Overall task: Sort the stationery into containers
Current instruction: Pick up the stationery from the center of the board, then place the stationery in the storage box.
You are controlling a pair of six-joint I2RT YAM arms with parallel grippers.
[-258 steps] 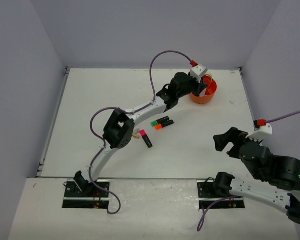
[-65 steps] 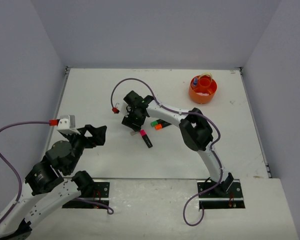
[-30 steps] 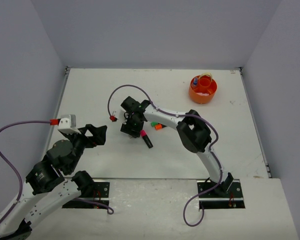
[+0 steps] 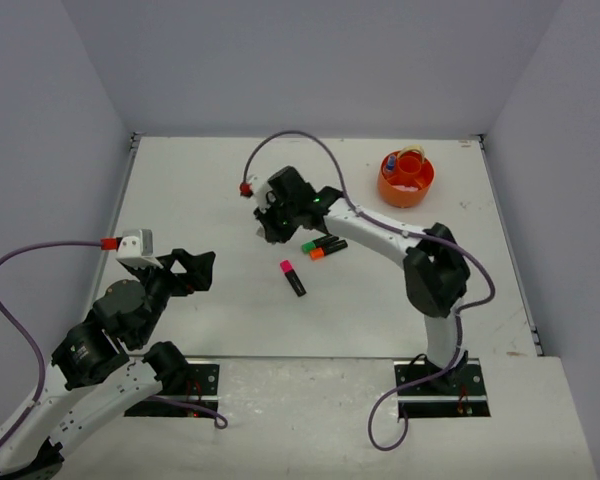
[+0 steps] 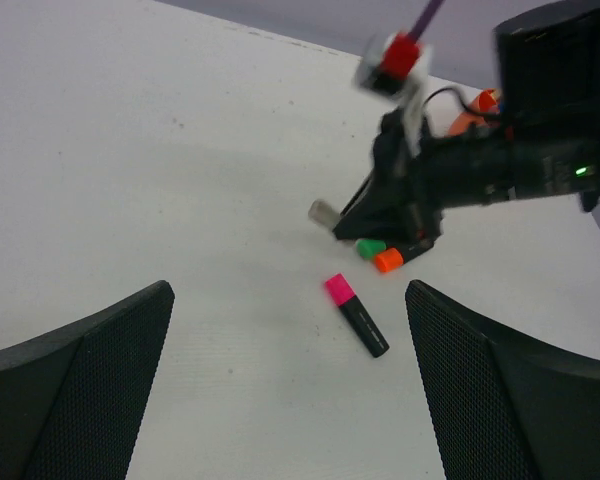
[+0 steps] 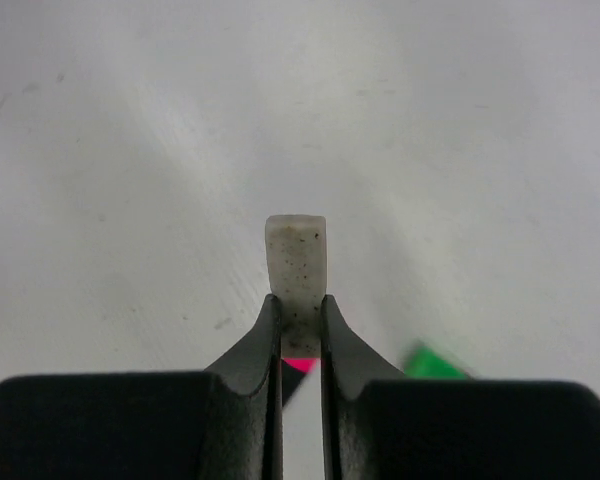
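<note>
**Right fingers (image 6: pixel 252 352) pinch a pale eraser (image 6: pixel 296 260); orange tub (image 4: pixel 404 197) well apart**

Your right fingers are closed almost to touching, with only the lower end of a small, speckled, off-white eraser between them. Most of the block stands proud above the tips. It looks lifted well off the tabletop (image 4: pixel 200 190), though the wrist view does not settle that.

Just beside that hand lie the green-capped highlighter (image 4: pixel 316 243) and orange-capped highlighter (image 4: pixel 326 251), side by side. The pink-capped highlighter (image 4: pixel 291 277) is a little nearer the arm bases. The orange tub sits at the far right, already holding a few pieces. Your left fingers (image 5: pixel 90 380) are spread wide with nothing in them, hanging over the near left of the tabletop.

The hold is the weak point. With so little of the eraser gripped, a quick swing toward the tub could let it pivot or slip out. A low carry could clip the two highlighters and scatter them. At the tub, a release over a divider could bounce the eraser into the wrong compartment or out over the rim.
</note>
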